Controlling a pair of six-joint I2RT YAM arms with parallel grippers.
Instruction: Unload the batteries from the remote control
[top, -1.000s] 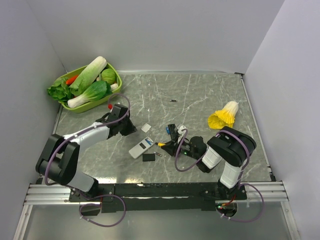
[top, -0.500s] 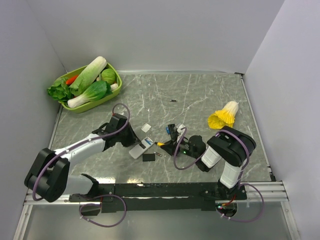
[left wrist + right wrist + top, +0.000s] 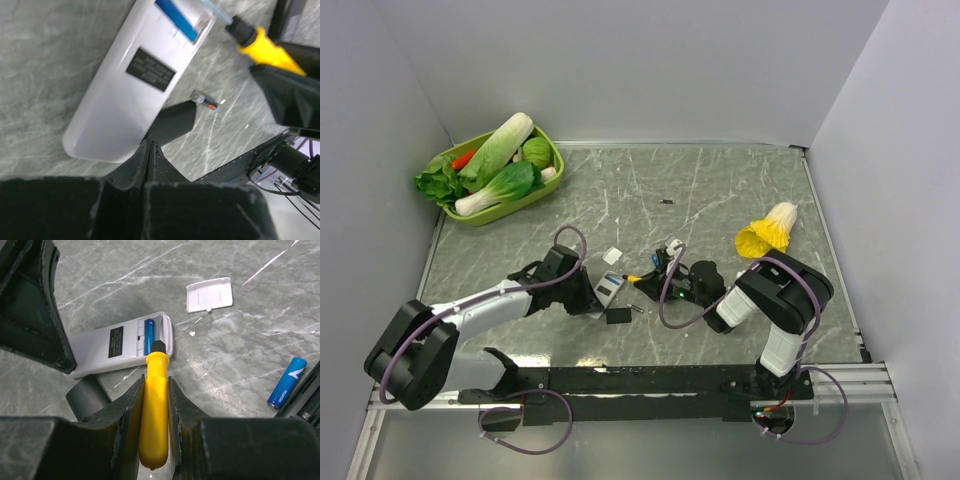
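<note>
A white remote [image 3: 610, 288] lies back-up with its battery bay open, and one blue battery [image 3: 149, 331] sits in the bay. My right gripper [image 3: 156, 382] is shut on a yellow-handled screwdriver [image 3: 155, 410]. The screwdriver's dark tip rests at the bay's edge beside that battery. My left gripper [image 3: 149, 145] is shut and empty, its tips against the remote's [image 3: 135, 85] other end. A loose blue battery [image 3: 287, 382] lies on the table to the right. A small dark cell with an orange end [image 3: 205, 100] lies near the remote. No yellow battery shows.
A white cover plate [image 3: 210, 294] lies beyond the remote and a black cover plate [image 3: 616, 315] in front of it. Part of a black remote [image 3: 306, 407] shows at the right. A green basket [image 3: 470, 213] of vegetables stands at the back left and a yellow-white vegetable [image 3: 766, 232] at the right.
My left arm has swung in and down to the remote's near-left end. My right gripper has barely moved the screwdriver, still at the open bay.
</note>
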